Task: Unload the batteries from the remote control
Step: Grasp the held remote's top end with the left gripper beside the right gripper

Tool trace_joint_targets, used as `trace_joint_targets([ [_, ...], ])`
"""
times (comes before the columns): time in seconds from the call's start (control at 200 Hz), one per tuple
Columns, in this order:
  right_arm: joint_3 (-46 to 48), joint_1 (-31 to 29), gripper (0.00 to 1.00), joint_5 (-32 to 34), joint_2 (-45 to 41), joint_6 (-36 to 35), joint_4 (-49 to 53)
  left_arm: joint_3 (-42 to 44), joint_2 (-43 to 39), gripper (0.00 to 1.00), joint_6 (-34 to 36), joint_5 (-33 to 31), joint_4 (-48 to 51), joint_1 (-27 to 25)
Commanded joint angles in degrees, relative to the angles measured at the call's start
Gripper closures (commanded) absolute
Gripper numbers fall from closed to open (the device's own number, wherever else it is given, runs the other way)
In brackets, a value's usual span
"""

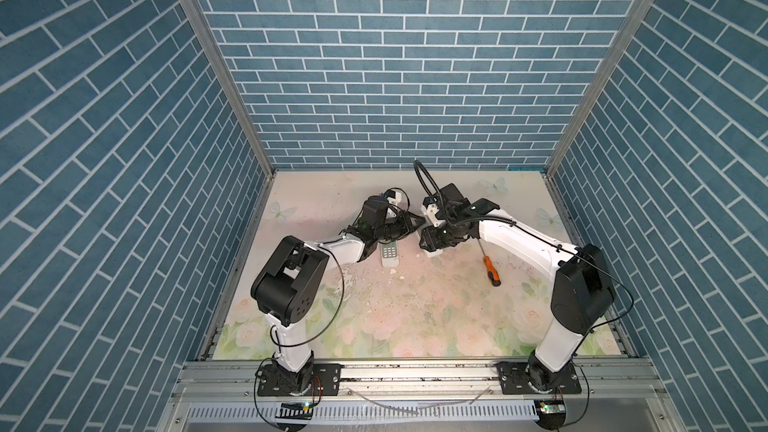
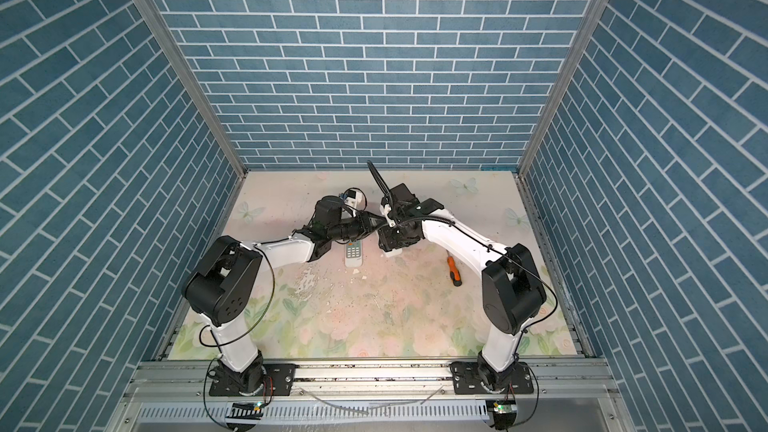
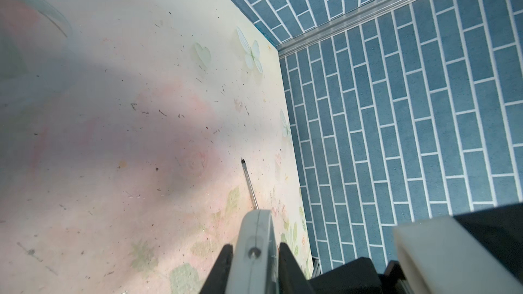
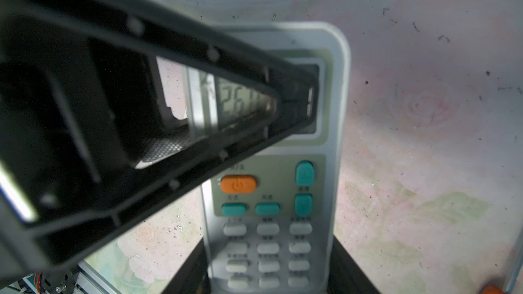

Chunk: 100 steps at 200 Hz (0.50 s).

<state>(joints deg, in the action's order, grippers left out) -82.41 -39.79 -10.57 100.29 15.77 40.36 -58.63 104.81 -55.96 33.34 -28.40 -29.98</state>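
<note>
A grey-white remote control [image 4: 334,137] with a lit display and an orange power button hangs above the table, a gripper at each end. My right gripper [image 4: 268,241] is shut on its keypad end, a finger on each long side. My left gripper [image 3: 254,250] is closing on the remote's [image 3: 256,230] display end, one finger at its front and one at its back; its black fingers [image 4: 283,125] cross the display. In both top views the two grippers [image 1: 417,224] [image 1: 422,241] meet at mid-table. The batteries are hidden.
A second remote [image 1: 390,257] [image 2: 354,255] lies face up on the flowered table under my left forearm. An orange-and-black screwdriver [image 1: 490,270] [image 2: 454,272] lies to the right, beneath my right arm. Small white chips [image 1: 392,271] sit in front of the lying remote. Blue brick walls enclose three sides.
</note>
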Motion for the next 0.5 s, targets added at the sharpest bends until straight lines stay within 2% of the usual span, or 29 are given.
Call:
trace_joint_targets([
  [0.0,-3.36,-0.11,0.78,-0.11,-1.15,-2.32,0.77,-1.31,1.36,0.78,-0.34,1.01,-3.02,-0.56],
  [0.175,-3.45,-0.07,0.78,0.56,-0.97,-2.50,0.64,-1.05,1.92,0.87,-1.67,1.19,-5.23,-0.54],
  [0.285,-3.19,-0.13,0.75,1.15,-1.23,-2.33,0.15,-0.78,2.40,0.96,-2.78,1.37,-6.98,-0.55],
  [0.38,-2.89,-0.17,0.67,1.87,-1.63,-1.93,-0.49,-0.45,2.86,0.99,-3.96,1.55,-8.88,-0.60],
  [0.495,-2.61,-0.07,0.45,2.43,-2.16,-1.44,-1.13,-0.17,3.51,1.00,-5.81,1.52,-11.84,-0.52],
])
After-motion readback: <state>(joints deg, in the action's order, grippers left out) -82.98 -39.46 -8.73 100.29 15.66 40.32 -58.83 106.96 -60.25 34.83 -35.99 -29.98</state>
